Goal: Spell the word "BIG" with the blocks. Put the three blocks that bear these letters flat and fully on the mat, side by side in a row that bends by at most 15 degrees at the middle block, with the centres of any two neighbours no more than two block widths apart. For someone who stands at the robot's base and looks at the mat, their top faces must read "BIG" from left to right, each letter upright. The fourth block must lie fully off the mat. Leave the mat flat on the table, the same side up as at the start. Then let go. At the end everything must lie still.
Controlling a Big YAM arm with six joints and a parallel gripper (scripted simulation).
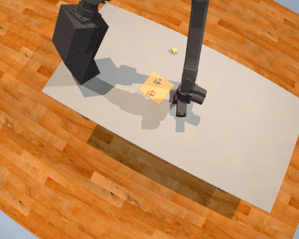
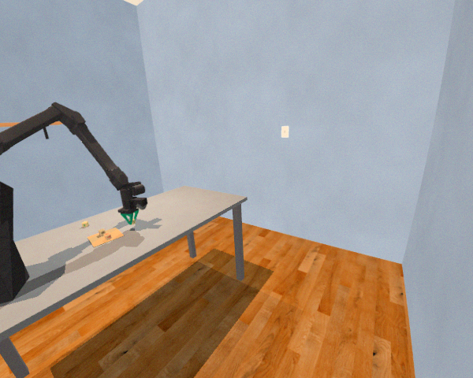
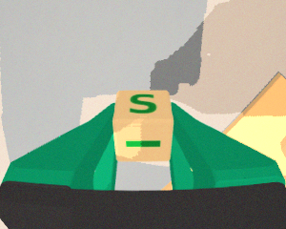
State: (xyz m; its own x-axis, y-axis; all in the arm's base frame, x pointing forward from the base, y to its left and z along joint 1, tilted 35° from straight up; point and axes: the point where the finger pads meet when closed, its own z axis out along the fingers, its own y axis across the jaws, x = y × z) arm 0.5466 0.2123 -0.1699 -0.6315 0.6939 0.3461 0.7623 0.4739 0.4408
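- Pale blue walls point(image 2: 310, 73) meeting in a corner at 11 o'clock of the exterior view.
- Small cream wall plate point(image 2: 284, 131) near centre.
- Orange plank floor point(image 2: 330, 305), glossy, with knots.
- Grey table point(image 2: 195, 201) on grey legs point(image 2: 239, 244), running from 8 o'clock toward centre.
- Dark shadow patch point(image 2: 167, 317) under it, toward 6 o'clock.
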